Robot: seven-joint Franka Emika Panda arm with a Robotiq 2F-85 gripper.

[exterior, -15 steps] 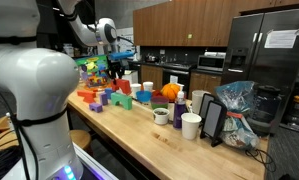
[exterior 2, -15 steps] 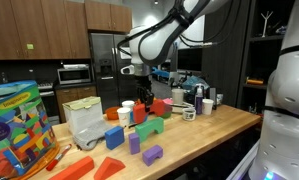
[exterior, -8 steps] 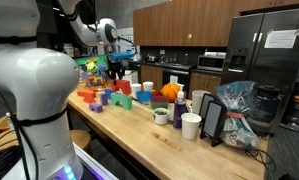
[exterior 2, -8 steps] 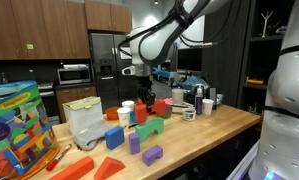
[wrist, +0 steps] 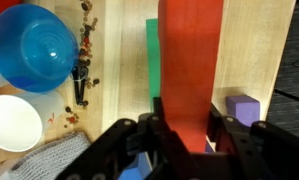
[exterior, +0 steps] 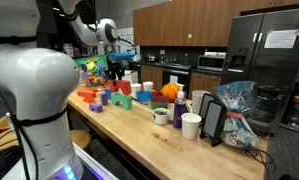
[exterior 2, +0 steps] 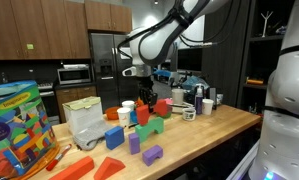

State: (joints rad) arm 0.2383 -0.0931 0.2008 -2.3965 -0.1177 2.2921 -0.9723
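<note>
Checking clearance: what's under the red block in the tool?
A green block and wooden counter show beside it; directly underneath is hidden by the red block.

Red block (wrist: pixel 192 60) fills the middle of the wrist view: a long, straight-sided bar, bright red, with a plain, smooth face. One end sits pinched in the claw (wrist: pixel 189 132), a dark finger pressed on each long side, and the grip looks tight. The rest of the bar runs straight out from the claw to the edge of the picture. Below it lies the pale wooden counter (wrist: pixel 119 70), and a green block (wrist: pixel 151 60) peeks out along one side of it. In both exterior views it's visible in the claw.
</note>
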